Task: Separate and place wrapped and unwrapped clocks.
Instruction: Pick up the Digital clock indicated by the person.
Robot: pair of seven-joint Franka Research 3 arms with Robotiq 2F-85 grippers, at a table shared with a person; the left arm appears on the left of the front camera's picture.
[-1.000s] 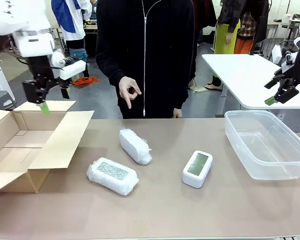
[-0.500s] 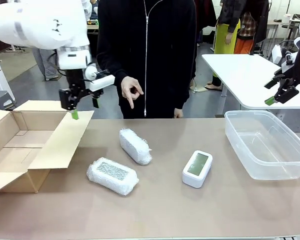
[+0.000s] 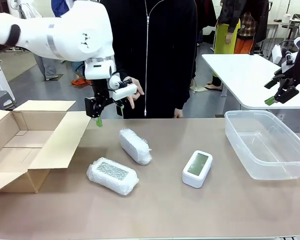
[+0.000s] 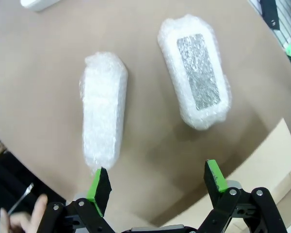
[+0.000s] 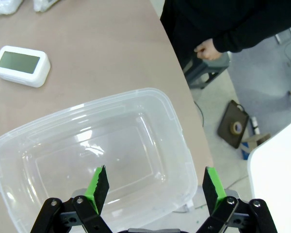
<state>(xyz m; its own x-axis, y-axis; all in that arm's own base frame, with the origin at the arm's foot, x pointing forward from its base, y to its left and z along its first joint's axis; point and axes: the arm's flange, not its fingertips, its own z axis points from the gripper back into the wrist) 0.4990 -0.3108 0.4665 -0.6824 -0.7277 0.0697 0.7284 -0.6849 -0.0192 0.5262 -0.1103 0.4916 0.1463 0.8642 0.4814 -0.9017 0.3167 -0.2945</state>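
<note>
Now we log the left gripper [image 3: 109, 114] swung from above the cardboard box [image 3: 60, 140] at frame left toward centre. Its jaws are wide and empty, above the plain wrapped bundle [image 3: 135, 146]. The speckled-faced bundle [image 3: 112, 175] lies lower left of that. The bare white clock [image 3: 197, 168] sits centre right on the table [image 3: 165, 215]. The right gripper [image 5: 153, 180] hangs wide over the plastic bin [image 3: 240, 142]. We judge a wrapped pick comes first.

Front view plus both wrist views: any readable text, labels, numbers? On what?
None readable.
White rounded plastic clock: grey-green screen shows no digits.
Bubble-wrapped bundle with grey speckled face: speckle only.
Brown cardboard box and clear plastic bin: no print visible.
</note>
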